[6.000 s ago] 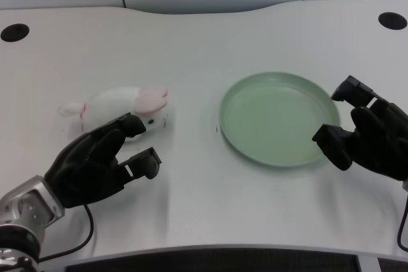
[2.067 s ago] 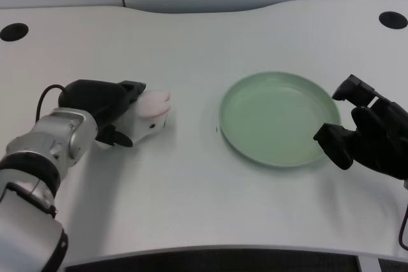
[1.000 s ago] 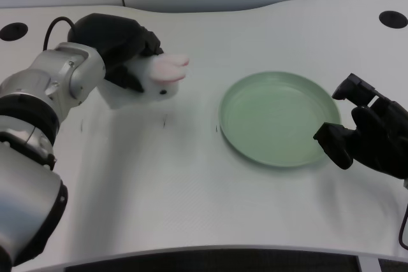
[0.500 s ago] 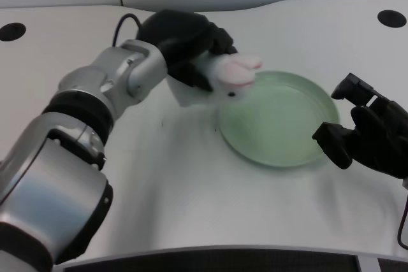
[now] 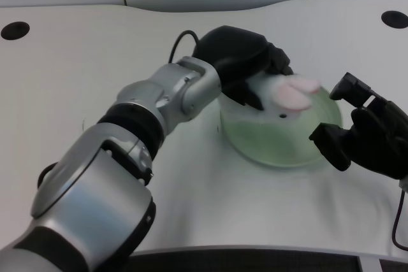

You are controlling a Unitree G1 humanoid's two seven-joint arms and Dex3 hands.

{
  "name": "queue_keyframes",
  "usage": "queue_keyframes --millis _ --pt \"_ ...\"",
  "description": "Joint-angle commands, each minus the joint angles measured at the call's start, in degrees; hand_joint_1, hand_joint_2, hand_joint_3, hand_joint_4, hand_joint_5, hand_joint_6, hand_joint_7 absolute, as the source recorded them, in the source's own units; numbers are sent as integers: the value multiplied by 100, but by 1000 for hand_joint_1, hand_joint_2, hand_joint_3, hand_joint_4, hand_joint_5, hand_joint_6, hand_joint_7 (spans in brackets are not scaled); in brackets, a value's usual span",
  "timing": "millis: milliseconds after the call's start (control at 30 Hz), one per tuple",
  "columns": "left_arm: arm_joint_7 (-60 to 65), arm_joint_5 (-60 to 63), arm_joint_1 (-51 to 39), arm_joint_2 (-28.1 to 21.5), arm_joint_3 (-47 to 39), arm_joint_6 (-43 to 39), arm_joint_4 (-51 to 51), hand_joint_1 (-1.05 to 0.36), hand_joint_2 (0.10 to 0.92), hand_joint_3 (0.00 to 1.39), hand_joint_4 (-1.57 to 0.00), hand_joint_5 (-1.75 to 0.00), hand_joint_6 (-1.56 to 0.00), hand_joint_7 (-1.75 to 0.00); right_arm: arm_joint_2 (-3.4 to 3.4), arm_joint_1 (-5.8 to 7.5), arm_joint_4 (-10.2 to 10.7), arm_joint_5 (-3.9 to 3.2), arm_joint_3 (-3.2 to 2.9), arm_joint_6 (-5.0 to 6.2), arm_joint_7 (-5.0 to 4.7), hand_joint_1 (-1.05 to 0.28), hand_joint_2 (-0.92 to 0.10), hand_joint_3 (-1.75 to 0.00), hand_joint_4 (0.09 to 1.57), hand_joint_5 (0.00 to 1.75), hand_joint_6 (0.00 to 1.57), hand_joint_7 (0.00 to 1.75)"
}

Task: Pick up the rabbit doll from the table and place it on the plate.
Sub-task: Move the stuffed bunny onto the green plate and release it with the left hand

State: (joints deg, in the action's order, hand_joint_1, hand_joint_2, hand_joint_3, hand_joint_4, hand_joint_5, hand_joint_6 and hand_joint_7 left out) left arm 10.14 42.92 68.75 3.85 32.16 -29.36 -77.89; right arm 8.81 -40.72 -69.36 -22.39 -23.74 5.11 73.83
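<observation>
My left hand (image 5: 239,62) grips the white rabbit doll (image 5: 280,99) with pink ears and holds it above the green plate (image 5: 280,148). The doll's head and ears point right, out past the black fingers, and its body is mostly hidden under the hand. Whether the doll touches the plate I cannot tell. My silver left forearm (image 5: 166,97) stretches across the table from the lower left. The plate's left and far parts are covered by hand and doll.
My right hand (image 5: 366,135) waits at the plate's right edge, its fingers curled. Two black round holes (image 5: 14,30) (image 5: 394,19) sit in the white table's far corners. A black cable runs along the left wrist.
My left hand has carried the rabbit doll rightward from the table left of the plate to over the plate's middle. The right hand stays put.
</observation>
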Motion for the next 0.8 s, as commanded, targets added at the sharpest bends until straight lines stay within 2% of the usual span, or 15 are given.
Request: queue_keyframes --millis 33,100,133,167,200,233,267,300,333,433,467,500,567,667,800 --pt "64 45 92 21 65 51 -34 -207 919 10 -609 -1211 -1097 -153 59 12 -3 -68 -14 -16 57 -607 -908 -61 1048 1746 803 1746" --pt "134 84 74 67 134 58 -36 -208 920 10 -605 -1219 -1092 -162 49 15 4 -75 -18 4 80 -607 -909 -58 1048 1746 802 1746" --pt "193 123 56 108 186 67 -39 -177 911 7 -568 -1400 -1016 -406 42 17 8 -83 -22 20 113 -608 -914 -58 1049 1746 806 1746" --pt "237 151 44 135 223 73 -42 -173 907 5 -561 -1413 -879 -657 37 18 11 -89 -25 31 136 -607 -916 -58 1050 1746 806 1746" --pt "252 139 22 161 215 74 -47 -170 904 4 -559 -1418 -790 -819 35 21 20 -88 -25 41 123 -607 -918 -57 1049 1746 805 1746" --pt "251 123 10 172 196 74 -51 -216 914 20 -530 -1236 -674 -796 34 23 25 -85 -24 45 108 -607 -918 -55 1048 1746 805 1746" --pt "129 47 -1 195 125 117 -60 -232 917 26 -527 -1161 -641 -774 37 25 32 -81 -21 30 76 -607 -918 -54 1047 1746 805 1746" --pt "38 -7 -8 211 75 151 -67 -311 920 105 -463 -947 -570 -566 38 27 37 -78 -19 19 55 -606 -915 -50 1046 1746 805 1746" --pt "-23 -36 -10 220 41 175 -70 -339 920 133 -448 -862 -556 -473 39 27 39 -77 -18 11 45 -606 -915 -48 1045 1746 804 1746" --pt "-70 -59 -11 226 18 193 -68 -365 921 159 -436 -778 -549 -377 40 28 41 -78 -16 6 38 -605 -915 -44 1044 1746 804 1746" --pt "-144 -96 -21 222 -7 238 -71 -366 921 160 -435 -772 -550 -369 47 25 40 -77 -12 12 76 -605 -915 -43 1044 1746 804 1746" --pt "-200 -125 -28 219 -24 272 -72 -489 921 277 -199 -650 -382 -266 53 23 40 -76 -9 16 105 -601 -919 -47 1047 1746 812 1746" --pt "-131 5 -7 199 106 436 -70 -589 921 385 -56 -535 -257 -179 55 21 37 -76 -8 5 108 -597 -917 -46 1052 1746 820 1746" --pt "1 123 8 181 236 560 -60 -662 921 422 -5 -402 -172 -106 54 25 40 -73 -6 12 109 -594 -920 -46 1055 1746 818 1746" --pt "20 187 22 151 289 675 -61 -721 921 421 1 -325 -142 -74 58 23 47 -73 -1 -36 73 -595 -921 -47 1055 1746 814 1746"
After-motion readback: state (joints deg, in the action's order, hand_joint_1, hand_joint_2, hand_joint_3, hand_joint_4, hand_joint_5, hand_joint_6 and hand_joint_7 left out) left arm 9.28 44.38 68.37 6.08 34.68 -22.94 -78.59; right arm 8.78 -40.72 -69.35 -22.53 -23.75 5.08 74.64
